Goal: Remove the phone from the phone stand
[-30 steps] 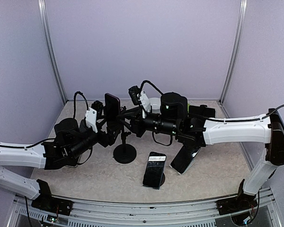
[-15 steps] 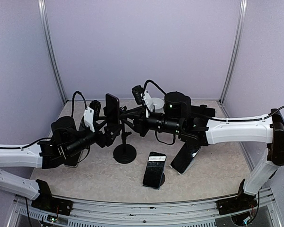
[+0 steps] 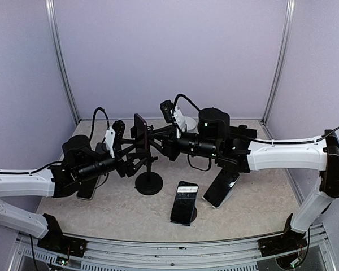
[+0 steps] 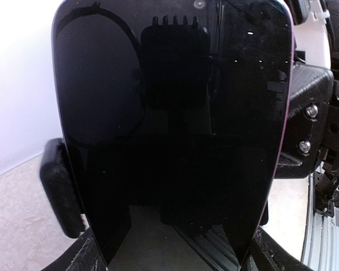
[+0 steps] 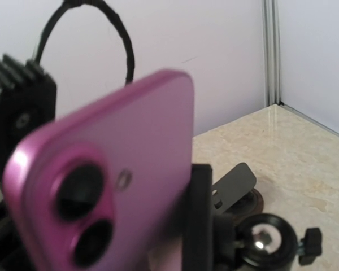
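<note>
While the left gripper (image 4: 170, 257) stands with its 2 fingers (image 4: 86, 255) set fairly wide, that spread looks like a grip, not slack: the rough black tips sit against the long edges of the phone (image 4: 169, 130), whose lower end lies between them, presumably so the handset can be drawn out squarely. Straight ahead of those fingers the phone rises close to upright, a slab of glossy black glass with rounded corners and a thin magenta rim. Just outside one fingertip a rounded, matte, rubbery clamp pad (image 4: 59, 186) hugs the phone's edge, so I judge it not yet out of the phone stand (image 3: 149, 183). On the far side of the phone from the left gripper, the right gripper (image 3: 156, 138) reaches in at the stand's top, likely to brace it; its jaws are hidden behind the phone and the stand, so whether they hold anything I cannot tell. From that side the phone's back is satin pink with 2 dark lenses, and below it sits the stand's ball joint (image 5: 260, 240) with a small knob (image 5: 311, 240). Beneath both grippers the stand widens to a round black disc, and beyond it another phone (image 3: 185, 204) leans propped on the speckled, stone-look tabletop (image 3: 101, 217).
</note>
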Tool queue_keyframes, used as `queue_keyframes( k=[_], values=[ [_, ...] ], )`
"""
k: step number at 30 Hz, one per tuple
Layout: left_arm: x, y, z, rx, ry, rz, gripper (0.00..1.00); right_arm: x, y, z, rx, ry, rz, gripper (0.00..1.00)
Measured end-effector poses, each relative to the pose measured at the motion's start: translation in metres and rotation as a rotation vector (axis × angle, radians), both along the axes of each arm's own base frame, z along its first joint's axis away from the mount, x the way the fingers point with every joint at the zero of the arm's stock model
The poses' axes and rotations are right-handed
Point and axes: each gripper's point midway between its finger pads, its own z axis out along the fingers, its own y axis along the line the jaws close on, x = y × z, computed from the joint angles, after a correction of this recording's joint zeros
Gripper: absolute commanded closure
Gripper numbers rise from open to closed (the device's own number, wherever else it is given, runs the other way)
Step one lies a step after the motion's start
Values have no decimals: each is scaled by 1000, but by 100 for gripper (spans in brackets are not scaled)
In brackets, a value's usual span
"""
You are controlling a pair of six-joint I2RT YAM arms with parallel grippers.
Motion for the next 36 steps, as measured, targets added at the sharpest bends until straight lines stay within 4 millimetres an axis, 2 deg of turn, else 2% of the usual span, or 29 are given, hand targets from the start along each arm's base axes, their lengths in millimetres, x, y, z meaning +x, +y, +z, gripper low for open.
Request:
queue_keyframes(
  k=[2, 7, 13, 17, 21, 24, 28, 32, 36],
  values=[
    [-4, -5, -2, 5, 0, -19, 79, 2, -1, 0, 1, -1, -3, 100],
    [-28, -21, 0, 4, -2, -109, 78, 4, -2, 2, 1, -6, -15, 100],
    [-49, -23, 18, -5, -16, -155, 78, 6, 1, 1, -8, -15, -14, 100],
    [-58, -11, 38, -45, -17, -142, 77, 7, 4, 1, -9, -21, -15, 100],
    [-47, 20, 49, -84, 35, 5, 74, 9, 4, 1, -10, -23, -17, 100],
    [-27, 50, 37, -74, 134, 159, 74, 12, 2, 1, -8, -24, -22, 100],
    [-4, 89, 0, -27, 305, 358, 75, 17, -1, 3, -2, -24, -24, 100],
    [0, 116, -43, 40, 467, 499, 74, 20, -1, 5, -1, -25, -24, 100],
    [3, 131, -80, 134, 598, 593, 73, 26, -1, 6, 0, -25, -26, 100]
  ],
)
